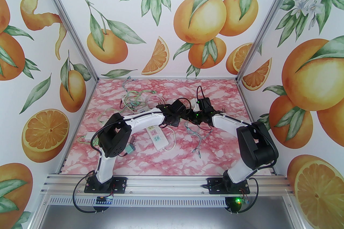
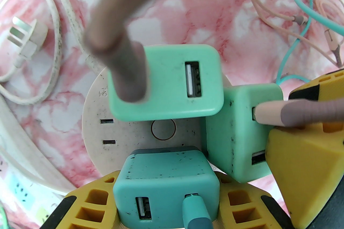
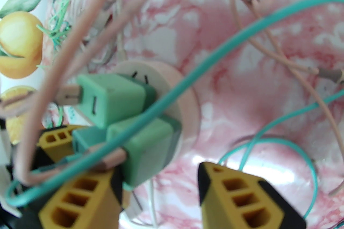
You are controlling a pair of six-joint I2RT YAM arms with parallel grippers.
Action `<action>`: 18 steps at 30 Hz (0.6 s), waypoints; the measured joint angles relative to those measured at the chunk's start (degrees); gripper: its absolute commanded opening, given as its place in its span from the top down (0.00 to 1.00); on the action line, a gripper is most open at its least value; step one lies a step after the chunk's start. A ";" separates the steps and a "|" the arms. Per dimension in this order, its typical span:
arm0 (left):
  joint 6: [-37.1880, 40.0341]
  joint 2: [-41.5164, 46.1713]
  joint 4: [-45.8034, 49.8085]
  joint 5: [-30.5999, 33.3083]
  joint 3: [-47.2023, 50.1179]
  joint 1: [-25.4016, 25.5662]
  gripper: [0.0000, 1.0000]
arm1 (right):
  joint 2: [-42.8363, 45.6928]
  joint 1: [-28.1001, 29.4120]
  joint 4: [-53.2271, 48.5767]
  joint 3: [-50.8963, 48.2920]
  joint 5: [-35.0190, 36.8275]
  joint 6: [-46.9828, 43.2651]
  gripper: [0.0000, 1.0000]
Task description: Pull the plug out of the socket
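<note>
Left gripper (image 2: 166, 195) clenched on nearest green plug (image 2: 164, 168), which sits in round socket (image 2: 94, 126). Right gripper (image 3: 158, 177) has jaws apart, one finger beside second green plug (image 3: 145, 150).

The right wrist view was blurred throughout, and the right gripper (image 3: 161, 168) ran off its bottom edge; in the left wrist view three plugs covered most of the round socket (image 2: 94, 126); a blurred brown cable (image 2: 113, 15) hid the left half of the far plug (image 2: 188, 80); the nearest plug (image 2: 161, 166) and the left gripper (image 2: 166, 190) were cut by the bottom edge; one of the right gripper's fingers (image 2: 303, 168) masked part of the side plug (image 2: 236, 136); from above, the wrists hid the socket.
</note>
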State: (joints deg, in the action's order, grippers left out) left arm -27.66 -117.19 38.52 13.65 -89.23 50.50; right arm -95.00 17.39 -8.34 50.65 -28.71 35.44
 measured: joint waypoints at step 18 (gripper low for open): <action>-3.61 2.08 -5.22 -6.69 4.74 -2.80 0.69 | -0.26 0.61 0.63 -0.02 -0.20 0.02 0.50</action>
State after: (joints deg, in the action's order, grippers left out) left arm -31.27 -115.11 33.30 6.96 -84.49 47.70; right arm -95.26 18.00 -7.70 50.63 -28.91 35.46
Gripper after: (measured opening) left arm 0.407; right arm 0.501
